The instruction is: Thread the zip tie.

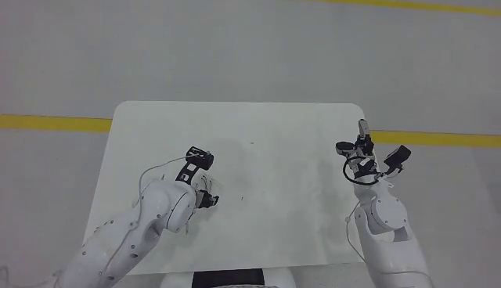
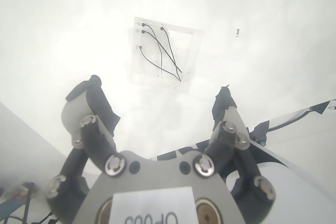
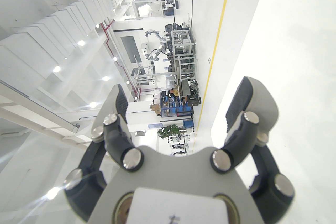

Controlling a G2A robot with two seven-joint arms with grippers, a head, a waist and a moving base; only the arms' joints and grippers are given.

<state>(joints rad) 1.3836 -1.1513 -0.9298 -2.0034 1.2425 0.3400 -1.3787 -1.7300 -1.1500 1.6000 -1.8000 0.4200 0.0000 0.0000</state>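
White bench [image 1: 274,210] bears a clear tray [image 2: 194,51] of loose zip ties [image 2: 168,51] just ahead of the left gripper [image 2: 160,86], whose fingers are apart and empty. The right gripper [image 3: 182,86], fingers likewise apart, holds nothing. No tie looks threaded yet; picking and threading remain.

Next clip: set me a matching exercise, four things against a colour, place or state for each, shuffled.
Things:
1. zip ties
2. tray
3. left tool
4. right tool

Descriptions:
A. open, at the edge of the table
B. clear, resting on the table
C. black, lying in the tray
D. open, over the table, facing the tray

Pairs: 1-C, 2-B, 3-D, 4-A
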